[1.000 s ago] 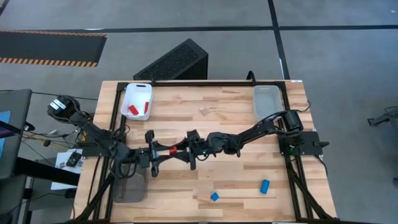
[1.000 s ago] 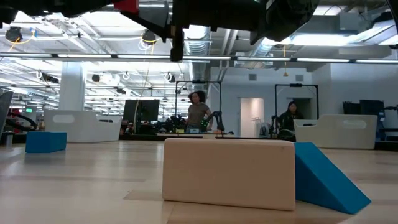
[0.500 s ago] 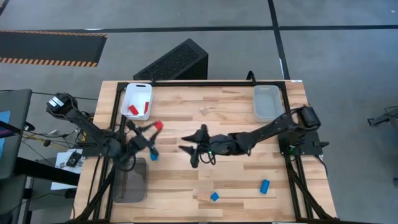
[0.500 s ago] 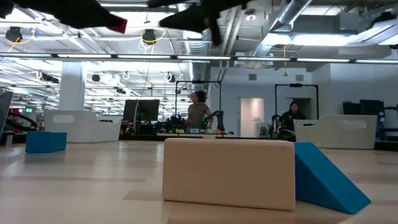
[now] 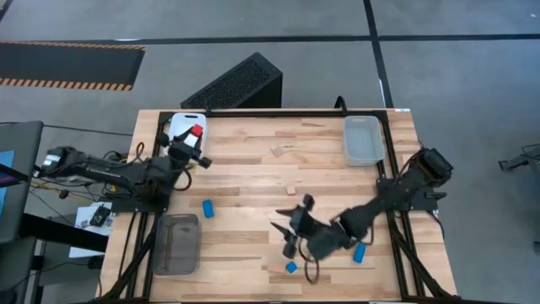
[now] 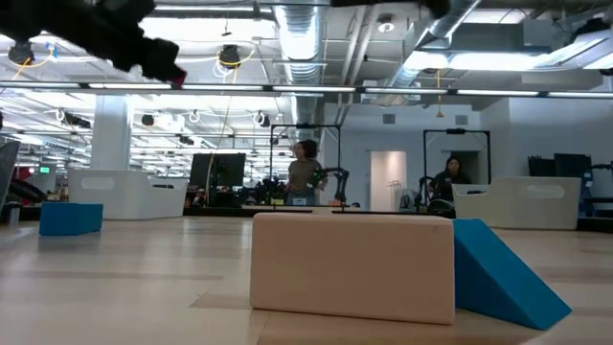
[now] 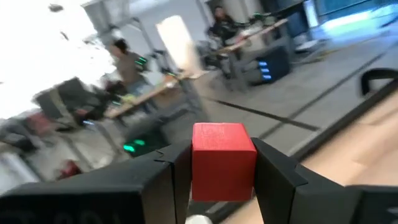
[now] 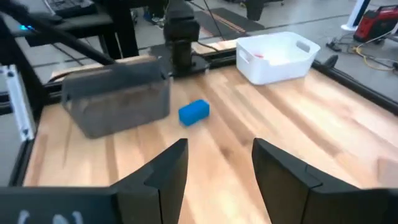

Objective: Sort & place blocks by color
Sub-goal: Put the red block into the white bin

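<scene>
My left gripper (image 5: 192, 137) is shut on a red cube (image 7: 222, 160) and hovers over the white tray (image 5: 179, 123) at the table's far left corner. The cube shows red in the high view (image 5: 196, 130) and the low view (image 6: 177, 77). My right gripper (image 5: 288, 236) is open above the near middle of the table, touching nothing. Three blue blocks lie on the table: one left of centre (image 5: 207, 208), two near the front edge (image 5: 290, 267) (image 5: 359, 252). Three light wood blocks (image 5: 277, 150) (image 5: 291, 189) rest on the board. A red piece (image 8: 258, 55) lies in the white tray. My left gripper pinches the red cube by two opposite side faces (image 7: 199, 168) between its two fingers. The cube's top and front face stand clear of the fingers. It is lifted clear, high above the table, over the white tray.
A clear tray (image 5: 363, 139) stands at the far right and a grey tray (image 5: 175, 243) at the near left. In the low view a wood block (image 6: 352, 268) and a blue wedge (image 6: 503, 273) lie close to the camera. People stand in the room beyond the table.
My left gripper has carried the red cube from the middle of the table toward the far left corner, rising, to a place above the white tray. My right gripper has drawn away from it and swung toward the near edge.
</scene>
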